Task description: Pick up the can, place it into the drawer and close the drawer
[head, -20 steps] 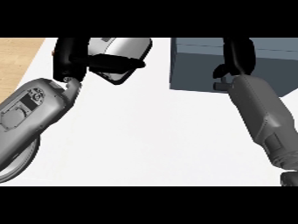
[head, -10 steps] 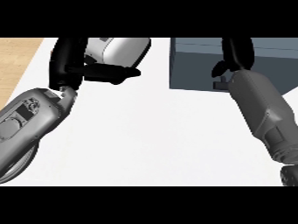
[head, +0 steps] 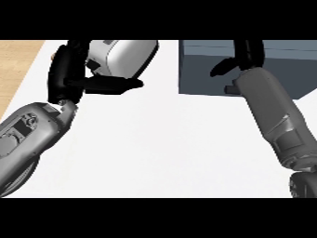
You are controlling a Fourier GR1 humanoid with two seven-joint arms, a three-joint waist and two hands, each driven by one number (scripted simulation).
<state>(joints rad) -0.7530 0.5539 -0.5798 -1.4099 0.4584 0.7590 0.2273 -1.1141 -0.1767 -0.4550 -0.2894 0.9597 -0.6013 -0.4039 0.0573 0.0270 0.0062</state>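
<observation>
Since a second ago, my left robot hand [head: 75, 79] has carried the can [head: 123, 56] up-left, clear of the drawer [head: 257, 69]. Fingers curl round its side. Rigid, light, slippery, I judge: hold mid-body. Right robot hand [head: 247, 53] rests on the drawer, fingers relaxed.

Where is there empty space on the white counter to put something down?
The widest bare patch of the white counter lies in the middle, between the two grey forearms, below the dark grey-blue drawer box. It is crowded at upper left, where the left hand meets the silvery white can.
</observation>
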